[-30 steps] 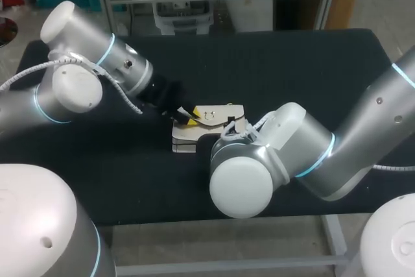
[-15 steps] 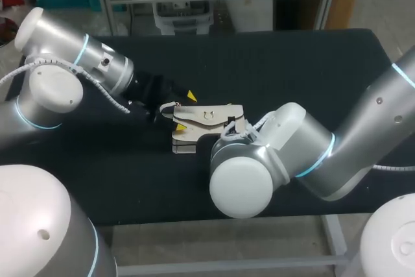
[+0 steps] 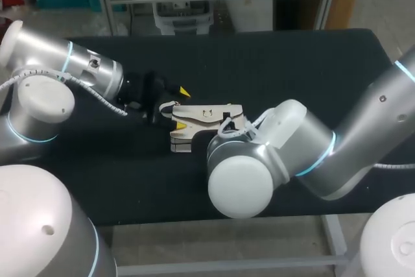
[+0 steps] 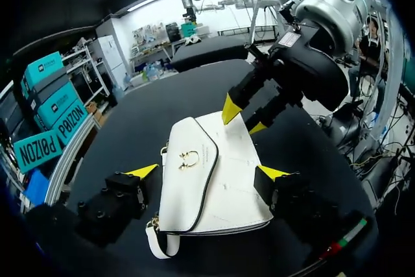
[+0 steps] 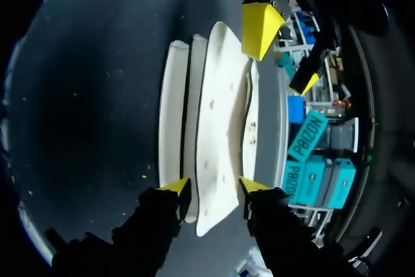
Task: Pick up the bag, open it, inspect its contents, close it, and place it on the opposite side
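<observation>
Now find the bag point(image 3: 206, 116) lying flat near the middle of the table point(image 3: 292, 69). See the right claw point(image 5: 215, 186) clenched on its far end, one white panel pinched between both fingers. See the left claw point(image 4: 207, 173) released, straddling the near end without closing on it. Expect a light, soft-sided thing with a smooth, probably slippery skin, likely to sag if lifted by one end alone. Better to grip the firmer body edges and leave the flap point(image 4: 185, 180) free for lifting near the gold clasp point(image 4: 188, 158). Mind the loose strap point(image 4: 159, 244) by the left claw.
</observation>
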You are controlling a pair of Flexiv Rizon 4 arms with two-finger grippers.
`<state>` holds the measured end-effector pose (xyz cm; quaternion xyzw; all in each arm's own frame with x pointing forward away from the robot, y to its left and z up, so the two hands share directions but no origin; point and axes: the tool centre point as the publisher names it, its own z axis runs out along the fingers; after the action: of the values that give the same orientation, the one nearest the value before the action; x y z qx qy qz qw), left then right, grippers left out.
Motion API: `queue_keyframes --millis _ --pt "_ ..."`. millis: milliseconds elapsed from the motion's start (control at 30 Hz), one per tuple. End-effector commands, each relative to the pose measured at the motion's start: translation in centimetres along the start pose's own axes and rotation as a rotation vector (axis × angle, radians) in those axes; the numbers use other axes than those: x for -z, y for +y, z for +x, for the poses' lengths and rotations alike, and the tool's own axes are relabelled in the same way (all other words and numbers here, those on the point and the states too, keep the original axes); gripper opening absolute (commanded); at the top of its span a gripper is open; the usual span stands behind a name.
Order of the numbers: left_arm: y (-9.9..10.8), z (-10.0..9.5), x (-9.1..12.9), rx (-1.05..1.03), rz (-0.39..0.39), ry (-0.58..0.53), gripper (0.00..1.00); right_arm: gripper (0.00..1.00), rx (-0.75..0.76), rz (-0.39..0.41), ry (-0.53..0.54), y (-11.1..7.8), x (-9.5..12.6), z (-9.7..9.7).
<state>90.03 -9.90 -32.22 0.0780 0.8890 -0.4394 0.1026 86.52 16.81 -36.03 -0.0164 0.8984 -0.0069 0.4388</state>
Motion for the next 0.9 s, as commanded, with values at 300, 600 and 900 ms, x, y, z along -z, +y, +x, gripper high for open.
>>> queue_keyframes --millis 300,600,900 --pt "-0.8 0.3 2.2 0.282 -0.034 -0.04 1.0 1.0 -0.11 -0.089 -0.044 -2.1 3.1 -2.6" --pt "-1.3 0.5 3.0 0.494 -0.209 -0.04 1.0 1.0 -0.152 -0.074 0.096 -3.3 4.2 -4.9" --pt "-1.7 1.3 3.9 0.462 -0.346 -0.06 1.0 1.0 -0.086 -0.041 0.217 -4.3 4.8 -7.6"
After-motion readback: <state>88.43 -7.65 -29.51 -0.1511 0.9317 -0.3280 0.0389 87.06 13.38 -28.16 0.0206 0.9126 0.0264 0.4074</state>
